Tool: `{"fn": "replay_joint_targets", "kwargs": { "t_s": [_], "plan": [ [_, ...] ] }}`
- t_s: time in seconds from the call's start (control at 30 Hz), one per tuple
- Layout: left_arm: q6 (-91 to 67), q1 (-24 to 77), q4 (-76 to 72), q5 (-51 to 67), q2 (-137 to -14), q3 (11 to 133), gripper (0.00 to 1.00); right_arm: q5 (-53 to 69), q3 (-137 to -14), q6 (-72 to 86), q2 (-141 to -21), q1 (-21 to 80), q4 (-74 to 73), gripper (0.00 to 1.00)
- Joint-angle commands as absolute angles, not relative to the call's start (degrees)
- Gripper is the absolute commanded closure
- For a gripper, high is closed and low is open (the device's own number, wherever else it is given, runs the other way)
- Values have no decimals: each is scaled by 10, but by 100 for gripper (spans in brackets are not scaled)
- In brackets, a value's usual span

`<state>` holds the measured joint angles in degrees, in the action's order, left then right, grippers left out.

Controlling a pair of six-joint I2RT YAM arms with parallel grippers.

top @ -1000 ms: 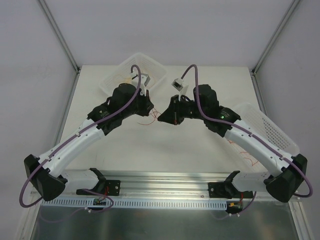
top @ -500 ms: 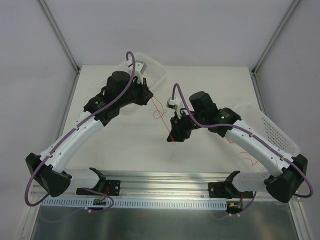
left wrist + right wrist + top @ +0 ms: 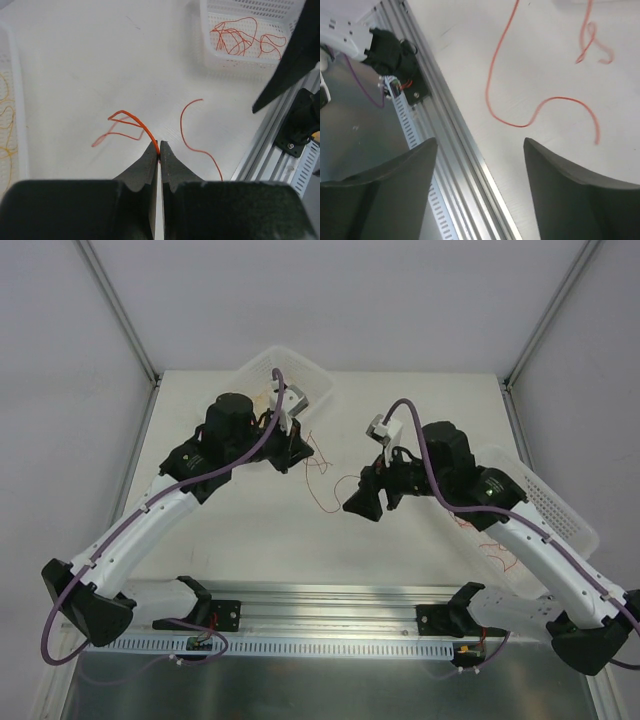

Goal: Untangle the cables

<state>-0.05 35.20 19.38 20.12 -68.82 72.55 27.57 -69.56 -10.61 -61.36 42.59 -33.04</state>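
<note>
2 baskets are set on the table (image 3: 430, 420), the far basket (image 3: 305, 370) at 11 o'clock, the side basket (image 3: 560, 505) at 4 o'clock, both holding cables (image 3: 240, 37). The left gripper (image 3: 159, 150) is clenched on 1 orange strand (image 3: 125, 111); the right gripper (image 3: 480, 165) is spread, empty, beside that same strand at 4 o'clock of the left tips. Separation is still under way: next the right gripper is to close on the held strand and the left one is to open.

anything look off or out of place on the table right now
Nothing damaged. One red cable hangs beside the open right gripper, while the left gripper holds that same kinked strand in shut jaws.
</note>
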Motion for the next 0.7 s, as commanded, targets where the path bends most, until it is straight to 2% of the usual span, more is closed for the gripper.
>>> {"fn": "replay_joint_targets", "kwargs": {
  "t_s": [0.0,0.07,0.1,0.17,0.67],
  "plan": [
    [43,352,175,260,-655,726,100,223,-699,-66,-603,419,-253,20],
    [44,353,175,277,-650,726,100,219,-682,-56,-609,420,-218,11],
    [45,353,176,280,-649,727,100,227,-674,-52,-612,420,-205,4],
    [47,356,176,296,-643,728,100,236,-663,-46,-620,419,-167,0],
    [48,377,175,318,-632,740,100,279,-639,24,-696,424,-22,0]
  ]
}}
